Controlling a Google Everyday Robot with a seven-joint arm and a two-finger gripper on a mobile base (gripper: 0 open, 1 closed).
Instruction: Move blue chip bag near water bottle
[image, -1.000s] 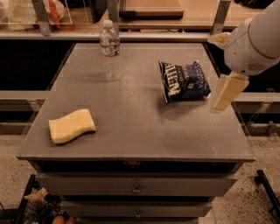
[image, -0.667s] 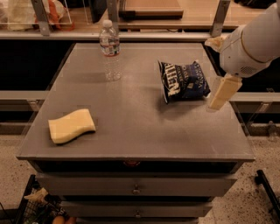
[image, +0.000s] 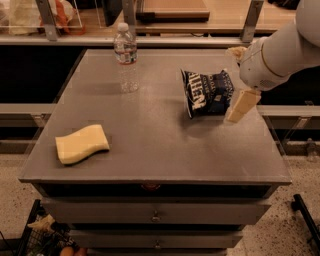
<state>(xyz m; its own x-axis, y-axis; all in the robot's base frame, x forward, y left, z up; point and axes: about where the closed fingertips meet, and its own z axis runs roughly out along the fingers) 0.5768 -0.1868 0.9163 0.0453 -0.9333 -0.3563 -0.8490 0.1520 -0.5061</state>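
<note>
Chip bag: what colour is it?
The chip bag is navy with white lettering, camera view; gripper hangs beside it.

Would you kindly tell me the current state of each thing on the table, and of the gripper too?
Blue chip bag: unopened, lying on the right side of the table, far from the bottle.
Water bottle: upright, capped, at the far left.
Sponge: lying flat at the front left.
Gripper: low beside the bag's right edge, holding nothing visible.
Drawer: shut.
</note>
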